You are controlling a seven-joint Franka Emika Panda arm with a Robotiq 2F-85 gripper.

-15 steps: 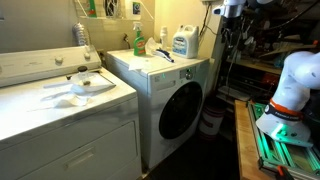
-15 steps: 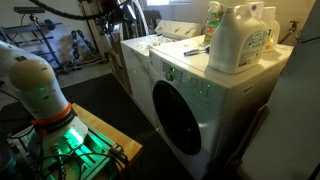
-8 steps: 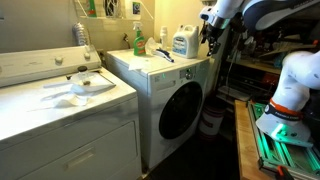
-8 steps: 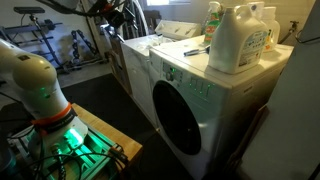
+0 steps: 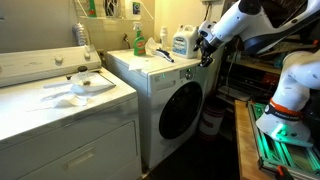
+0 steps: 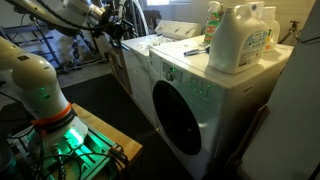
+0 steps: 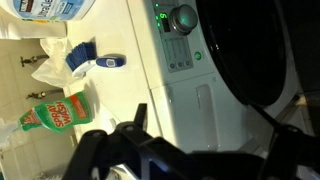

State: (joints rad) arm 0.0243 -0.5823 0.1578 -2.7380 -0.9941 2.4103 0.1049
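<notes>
A: State of the pincer?
B: Wide apart. Two separate fingers along the bottom of the wrist view. Nothing visibly clamped.

A: Nearest thing?
B: The washer's front. Upright detergent jug on the counter, well away from the pincer and further in from the edge. Not touching.

A: Position otherwise?
B: Hovers out in front of the washing machine, with the washer's dial and door below and to the outer side.

A: Anything else around?
B: Past the jug, well apart from the pincer: green spray bottle and a blue-and-white brush.

A: Notes on a clean approach?
B: Judgement only. Come in slow and level, clear of the counter lip underneath. Keep the fingers spread before closing in. Likely heavy and sloshing, so better taken squarely at the handle or neck than on the smooth flank. Keep the wrist off the small items further in.
</notes>
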